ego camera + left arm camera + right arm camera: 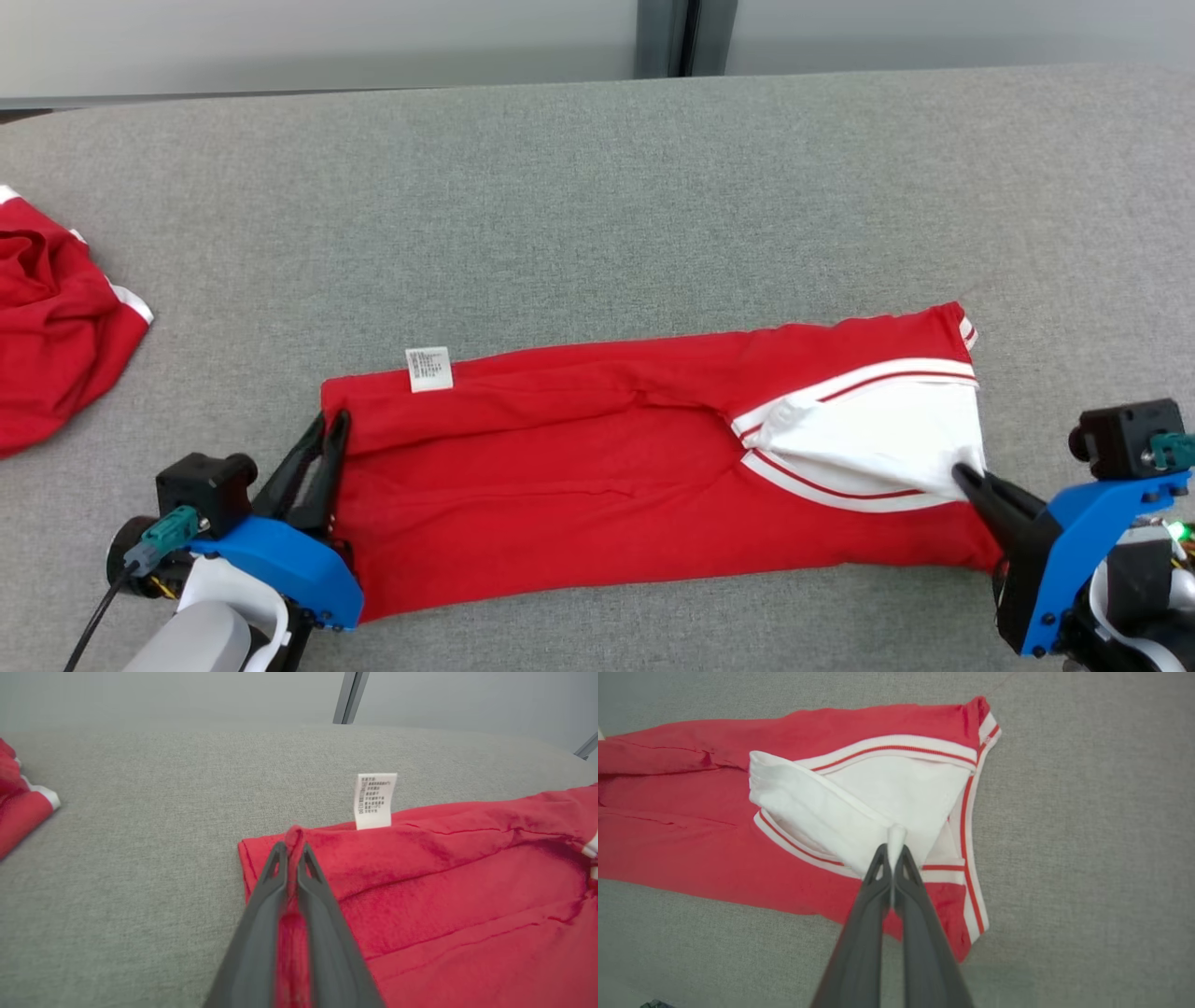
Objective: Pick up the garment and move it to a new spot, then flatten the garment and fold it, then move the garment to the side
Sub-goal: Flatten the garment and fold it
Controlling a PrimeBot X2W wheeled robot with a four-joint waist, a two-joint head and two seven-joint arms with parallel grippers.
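We hold the garment (607, 467) stretched flat across the near middle of the table (597, 187). Our left gripper (329, 422) is clamped on its red left edge, near the label (428, 368). Our right gripper (962, 474) pinches the white fold at its right end. A red cloth (47, 327) lies at the table's left edge.

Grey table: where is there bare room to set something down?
Widest bare stretch: beyond the garment, toward the table's far edge. Narrower gap: between it and the second red garment, left. Crowded: both ends, where fingers pinch.
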